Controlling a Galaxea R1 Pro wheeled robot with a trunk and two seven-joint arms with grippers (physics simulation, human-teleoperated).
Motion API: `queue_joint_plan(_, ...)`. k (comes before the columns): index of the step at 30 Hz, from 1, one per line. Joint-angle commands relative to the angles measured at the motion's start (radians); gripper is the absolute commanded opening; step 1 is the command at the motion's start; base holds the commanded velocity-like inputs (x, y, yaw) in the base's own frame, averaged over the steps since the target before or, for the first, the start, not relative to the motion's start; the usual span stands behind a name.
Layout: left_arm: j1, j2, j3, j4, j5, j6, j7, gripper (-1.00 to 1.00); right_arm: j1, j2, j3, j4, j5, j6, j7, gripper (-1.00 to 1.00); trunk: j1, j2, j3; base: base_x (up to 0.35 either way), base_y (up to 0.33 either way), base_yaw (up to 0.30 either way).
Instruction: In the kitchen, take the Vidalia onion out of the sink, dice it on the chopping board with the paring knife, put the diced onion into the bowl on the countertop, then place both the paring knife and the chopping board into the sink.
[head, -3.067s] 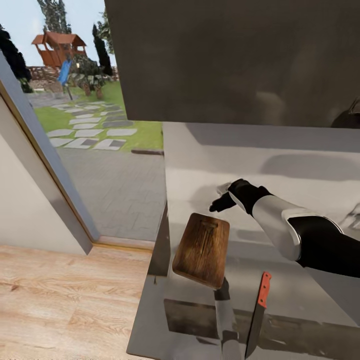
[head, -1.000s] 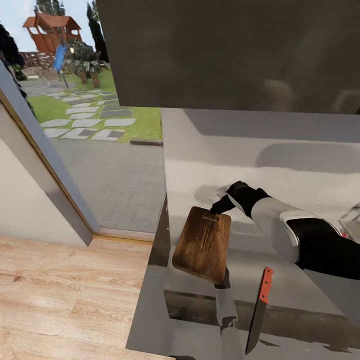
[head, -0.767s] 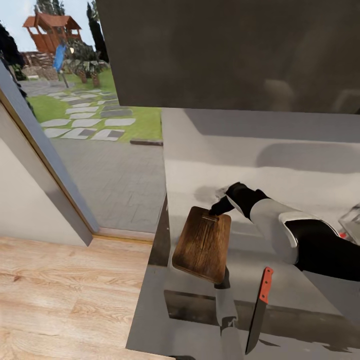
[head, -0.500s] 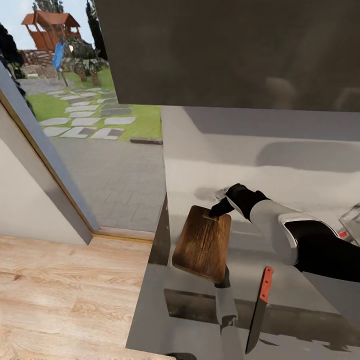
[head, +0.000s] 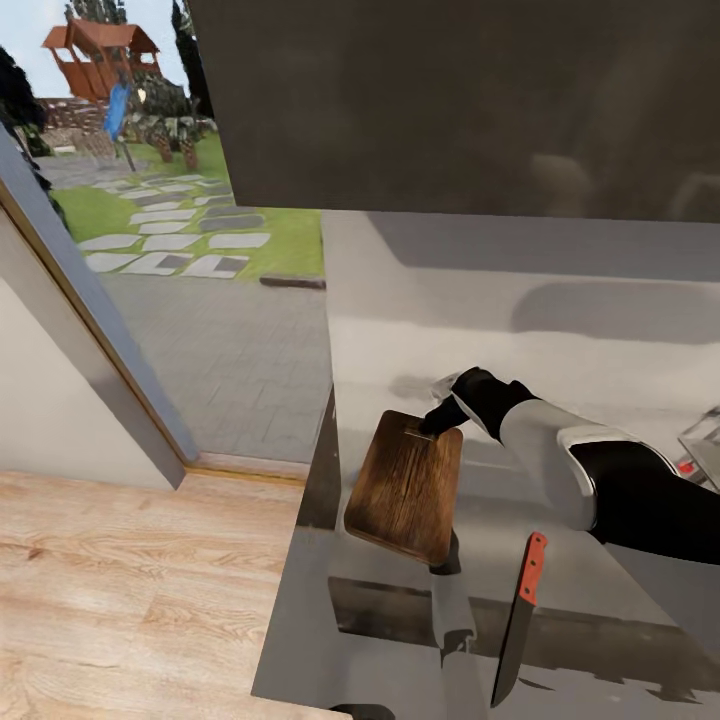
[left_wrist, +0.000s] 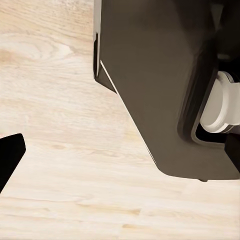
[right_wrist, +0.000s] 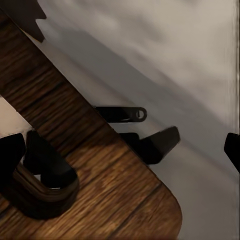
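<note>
right gripper (head: 437, 418) spread open at the slotted far end of the chopping board (head: 406, 488), gripping nothing; board on the countertop (head: 600, 330), paring knife (head: 520, 615) just beside it; left gripper's opening cannot be told, wood floor (left_wrist: 65, 150) below it

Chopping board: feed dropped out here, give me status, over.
Right tool at the chopping board's slot end, grip unconfirmed. Paring knife lies on the countertop beside the board. Nothing blocking the board.
</note>
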Motion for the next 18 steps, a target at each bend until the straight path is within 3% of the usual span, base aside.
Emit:
queue_joint_plan(1, 0.001, 0.0, 0.006, -0.002, 0.005, 0.001, -0.007, 1.0, 0.0, 0.0, 0.005, -0.002, 0.01, 0.004, 0.008, 1.0, 0.001, -0.002, -0.002, 0.0, 0.0, 0.0)
queue_joint_plan(18, 0.001, 0.0, 0.006, -0.002, 0.005, 0.001, -0.007, 1.0, 0.0, -0.002, 0.005, -0.002, 0.025, 0.003, 0.008, 1.0, 0.001, -0.002, -0.002, 0.0, 0.0, 0.0)
